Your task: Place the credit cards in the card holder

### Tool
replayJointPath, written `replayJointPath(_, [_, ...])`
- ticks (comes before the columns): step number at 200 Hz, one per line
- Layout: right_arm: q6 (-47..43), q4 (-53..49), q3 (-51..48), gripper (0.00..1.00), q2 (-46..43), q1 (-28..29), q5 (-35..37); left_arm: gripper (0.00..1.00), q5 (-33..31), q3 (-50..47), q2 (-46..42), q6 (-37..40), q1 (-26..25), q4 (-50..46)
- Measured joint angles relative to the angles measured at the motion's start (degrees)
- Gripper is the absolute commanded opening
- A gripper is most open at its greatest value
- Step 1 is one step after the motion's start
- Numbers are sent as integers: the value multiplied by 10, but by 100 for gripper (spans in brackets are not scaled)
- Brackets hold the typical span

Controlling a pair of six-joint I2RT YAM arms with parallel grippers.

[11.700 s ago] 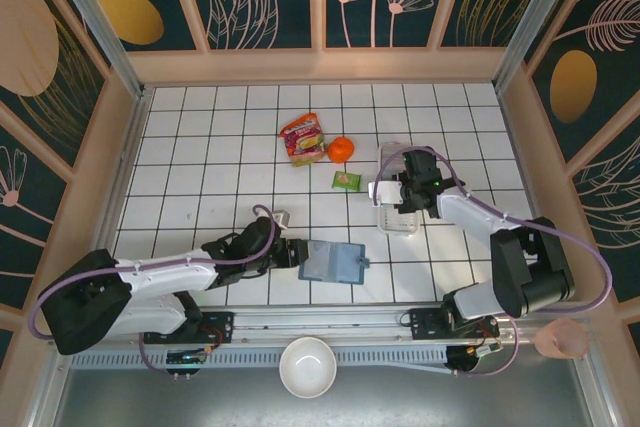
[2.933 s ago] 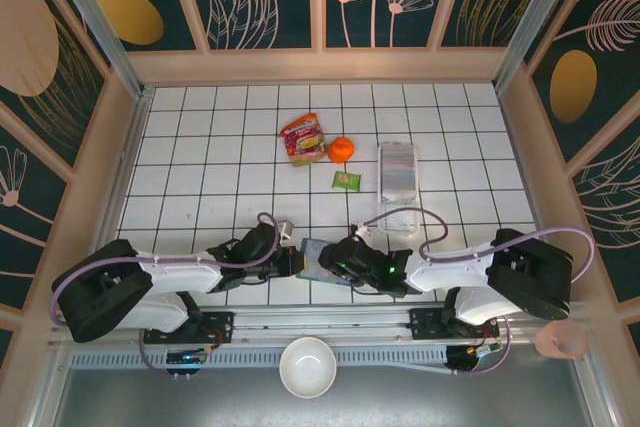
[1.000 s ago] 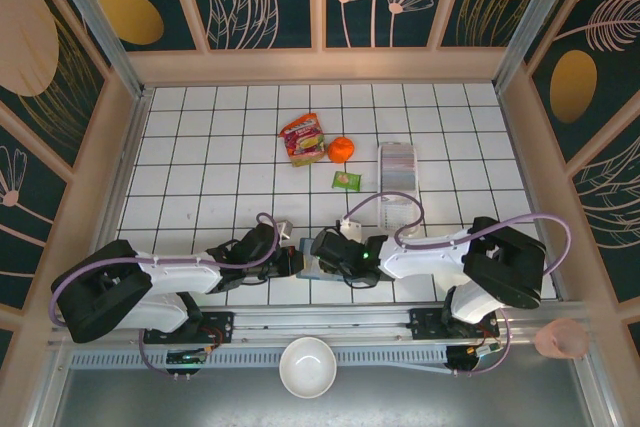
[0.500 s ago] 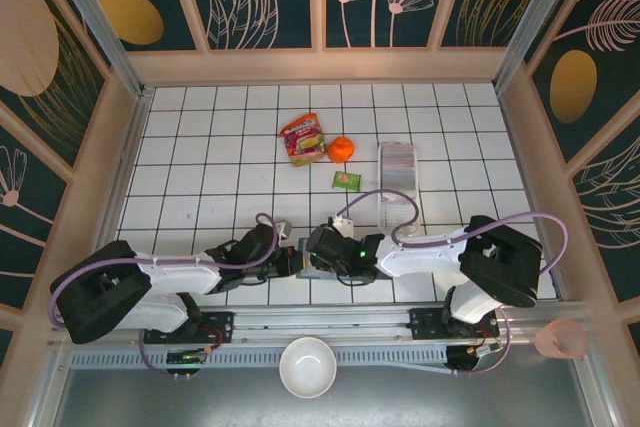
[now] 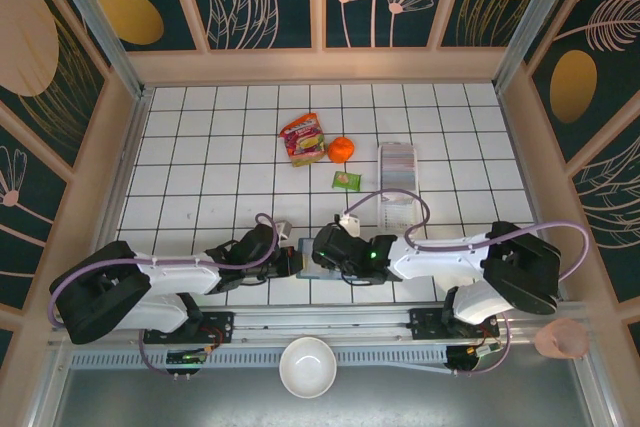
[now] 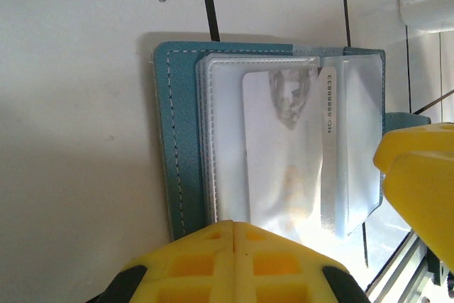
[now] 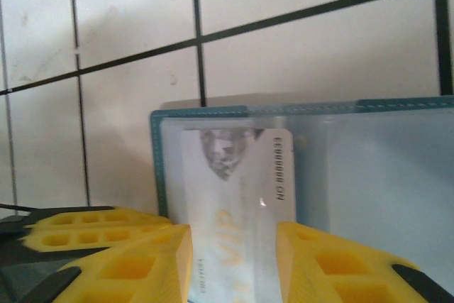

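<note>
The dark teal card holder (image 6: 181, 140) lies open on the tiled table, its clear sleeves facing up. A white credit card (image 7: 234, 175) marked VIP sits partly inside a sleeve, and the same card (image 6: 280, 154) shows in the left wrist view. My right gripper (image 7: 234, 230) hovers just over the card with its jaws apart, open. My left gripper (image 6: 235, 226) is shut, and its tips rest at the holder's near edge. From above, both grippers (image 5: 292, 259) (image 5: 322, 252) meet over the card holder (image 5: 306, 265) and hide most of it.
A long clear plastic tray (image 5: 398, 187) lies behind the right arm. A small green packet (image 5: 347, 180), an orange (image 5: 341, 149) and a red snack bag (image 5: 302, 138) sit further back. A white bowl (image 5: 307, 367) and a pink cup (image 5: 560, 339) stand off the table's near edge.
The right arm came over from the clear tray to the card holder. Over the last second it stayed there, its wrist shifting only slightly. The left arm kept still.
</note>
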Motion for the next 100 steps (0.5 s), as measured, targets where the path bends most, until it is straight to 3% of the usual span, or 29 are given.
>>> replayJointPath(100, [-9,-1,19,34,54,0,-9,0,0,0,0,0,0,0])
